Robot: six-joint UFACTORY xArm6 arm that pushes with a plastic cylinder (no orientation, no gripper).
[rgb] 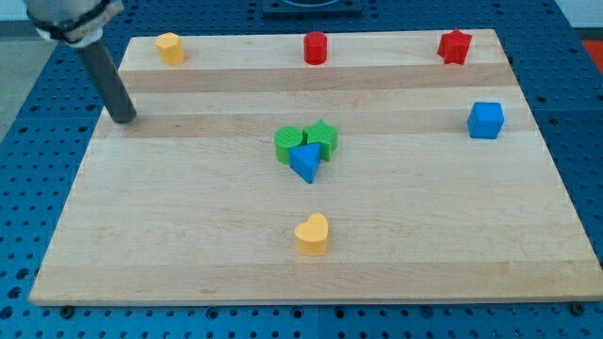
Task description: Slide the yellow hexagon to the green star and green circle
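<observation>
The yellow hexagon point(170, 47) sits near the board's top left corner. The green circle point(288, 144) and the green star point(323, 137) sit side by side at the board's middle, with a blue triangle point(305, 162) touching them from below. My tip point(124, 118) rests on the board at the left, below and a little left of the yellow hexagon, apart from it and far left of the green blocks.
A red cylinder point(315, 47) sits at the top middle and a red star point(454, 46) at the top right. A blue cube point(486, 120) is at the right. A yellow heart point(312, 234) lies below the middle. The wooden board point(188, 245) lies on a blue perforated table.
</observation>
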